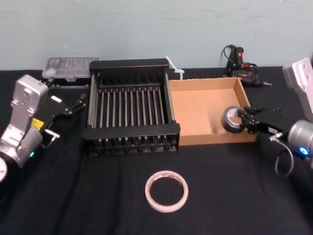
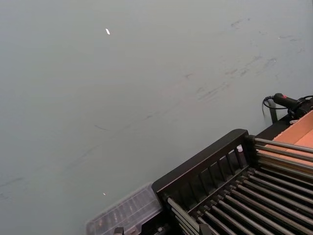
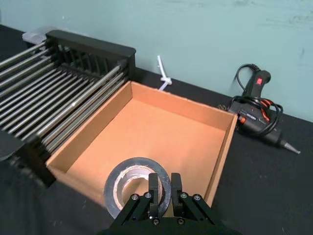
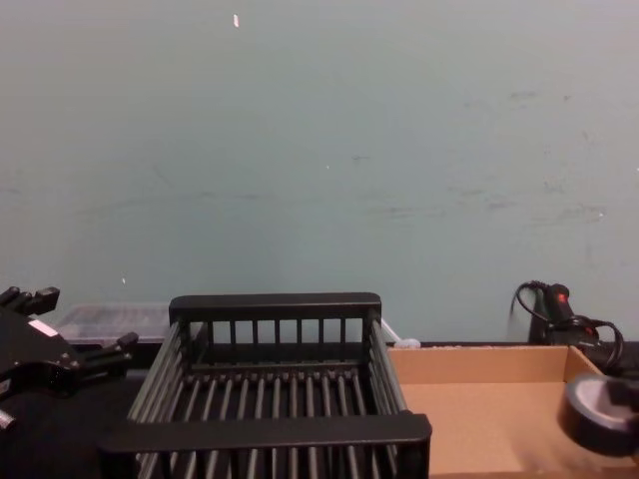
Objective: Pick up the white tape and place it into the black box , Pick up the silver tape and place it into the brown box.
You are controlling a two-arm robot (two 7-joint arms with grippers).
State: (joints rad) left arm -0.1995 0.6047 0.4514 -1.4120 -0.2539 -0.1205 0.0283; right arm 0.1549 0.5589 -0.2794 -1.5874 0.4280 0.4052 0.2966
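The black box (image 1: 132,130) sits in the middle of the table (image 1: 244,196), and the brown box (image 1: 195,110) touches its right side. The left gripper (image 1: 67,119) hangs just left of the black box, arm bent, jaws wide apart. The head view shows the white tape (image 1: 148,191) lying flat in front of the black box. The right wrist view shows the right gripper (image 3: 164,188) pinching the silver tape (image 3: 115,188) by its wall, over the brown box's near corner.

No legible text, white tape (image 1: 166,191) core perhaps printed, unreadable
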